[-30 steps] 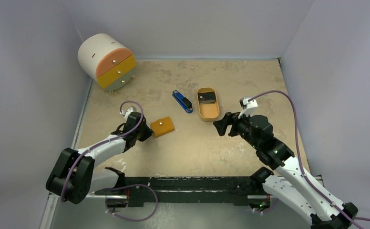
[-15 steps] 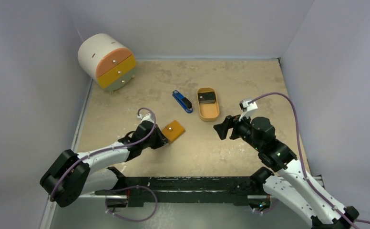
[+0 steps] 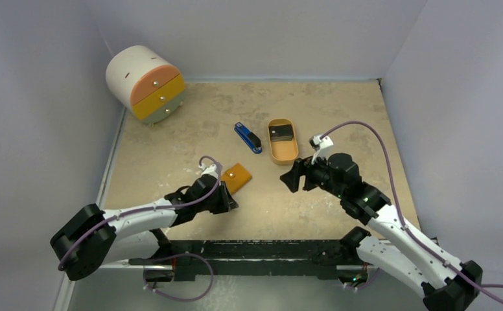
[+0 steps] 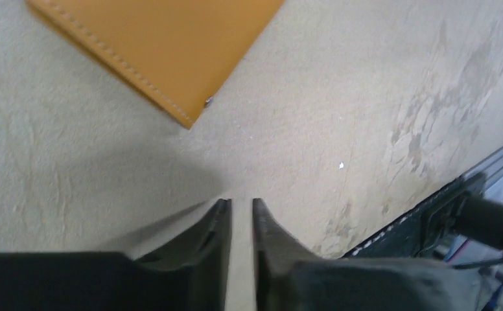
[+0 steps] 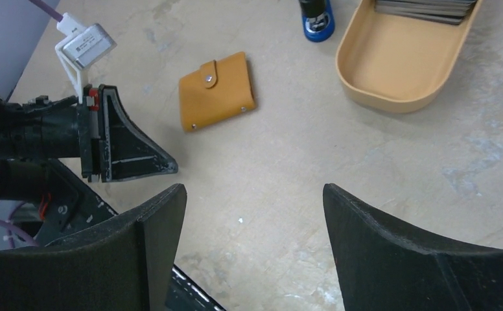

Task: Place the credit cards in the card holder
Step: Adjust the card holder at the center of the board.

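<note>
The left gripper (image 4: 241,202), its jaws drawn almost together with only a slit between them and nothing in it, sits low over the table (image 3: 314,103). It is just on the near side of the card holder (image 3: 236,177), clear of its corner. The card holder lies flat and folded; in the right wrist view its snap flap looks fastened. To the right of the card holder, the right gripper (image 5: 254,189) hangs with jaws spread wide and empty, facing it. Beyond the card holder and to its right, the credit cards (image 3: 281,133) sit in a dark stack at the far end of an oval orange tray (image 3: 284,159). A blue-and-black stapler (image 3: 248,137) lies beyond the card holder, just left of the tray. Far back, to the left of the card holder, stands a round drawer unit (image 3: 145,81). The job appears barely begun: 0 cards are in the holder and neither of the 2 arms grips one. Opening the holder, lifting the cards and sliding them in all look to be ahead.
</note>
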You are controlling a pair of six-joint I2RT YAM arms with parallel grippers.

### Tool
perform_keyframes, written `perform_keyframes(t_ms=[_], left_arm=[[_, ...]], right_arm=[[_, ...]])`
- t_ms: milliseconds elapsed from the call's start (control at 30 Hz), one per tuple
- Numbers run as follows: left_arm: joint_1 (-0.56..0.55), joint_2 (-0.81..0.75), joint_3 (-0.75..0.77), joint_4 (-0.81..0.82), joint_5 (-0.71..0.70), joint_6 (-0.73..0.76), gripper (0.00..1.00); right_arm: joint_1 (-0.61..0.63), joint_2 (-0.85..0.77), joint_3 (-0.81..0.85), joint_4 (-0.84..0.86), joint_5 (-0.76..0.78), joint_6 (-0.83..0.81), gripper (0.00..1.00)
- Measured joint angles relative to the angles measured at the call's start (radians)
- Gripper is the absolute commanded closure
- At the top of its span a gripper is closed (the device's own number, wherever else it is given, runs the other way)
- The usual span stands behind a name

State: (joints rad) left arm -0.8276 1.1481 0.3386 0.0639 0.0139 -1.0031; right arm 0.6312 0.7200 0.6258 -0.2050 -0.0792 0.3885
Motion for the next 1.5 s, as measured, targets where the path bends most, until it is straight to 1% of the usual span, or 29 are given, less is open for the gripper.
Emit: perform_keyframes(t_ms=[33,67,100,133,200,333,500,633,733,867,933,1000,1167,1333,1400,1500], left_arm=[[-0.001,-0.007,0.000,-0.016,-0.006,0.004,0.52],[-0.003,-0.021,0.000,-0.039,-0.019,0.001,0.44],[-0.004,-0.044,0.000,-0.072,-0.037,0.000,0.39],[-0.004,-0.072,0.000,-0.108,-0.055,0.000,0.37],[-0.004,-0.133,0.014,-0.193,-0.098,-0.002,0.36],[-0.004,-0.256,0.077,-0.348,-0.203,-0.020,0.37],[-0.004,-0.398,0.119,-0.501,-0.360,-0.103,0.39],[-0.004,-0.458,0.120,-0.614,-0.455,-0.176,0.40],[-0.004,-0.490,0.122,-0.676,-0.499,-0.212,0.41],[-0.004,-0.523,0.137,-0.734,-0.537,-0.237,0.41],[-0.004,-0.536,0.143,-0.752,-0.547,-0.245,0.42],[-0.004,-0.547,0.145,-0.764,-0.552,-0.253,0.45],[-0.004,-0.563,0.144,-0.788,-0.554,-0.261,0.55],[-0.004,-0.590,0.144,-0.792,-0.553,-0.263,0.66],[-0.004,-0.598,0.144,-0.792,-0.553,-0.265,0.68],[-0.004,-0.603,0.144,-0.791,-0.552,-0.269,0.69]], right_arm=[[0.009,0.015,0.000,0.007,0.001,0.002,0.20],[0.021,0.032,0.000,0.016,0.001,0.005,0.19],[0.037,0.053,0.001,0.026,0.005,0.011,0.20],[0.054,0.079,0.005,0.035,0.009,0.014,0.20],[0.090,0.144,0.028,0.044,0.021,0.021,0.20],[0.154,0.302,0.117,0.086,0.069,0.042,0.22],[0.192,0.507,0.237,0.198,0.124,0.076,0.21],[0.193,0.692,0.343,0.279,0.147,0.103,0.21],[0.193,0.831,0.427,0.325,0.159,0.111,0.21],[0.193,0.978,0.526,0.348,0.169,0.117,0.25],[0.193,1.053,0.588,0.349,0.168,0.120,0.30],[0.193,1.119,0.640,0.350,0.166,0.120,0.37],[0.193,1.252,0.755,0.335,0.164,0.108,0.62],[0.193,1.337,0.833,0.295,0.163,0.087,1.00],[0.193,1.363,0.859,0.276,0.164,0.083,1.00],[0.193,1.389,0.880,0.248,0.167,0.081,1.00]])
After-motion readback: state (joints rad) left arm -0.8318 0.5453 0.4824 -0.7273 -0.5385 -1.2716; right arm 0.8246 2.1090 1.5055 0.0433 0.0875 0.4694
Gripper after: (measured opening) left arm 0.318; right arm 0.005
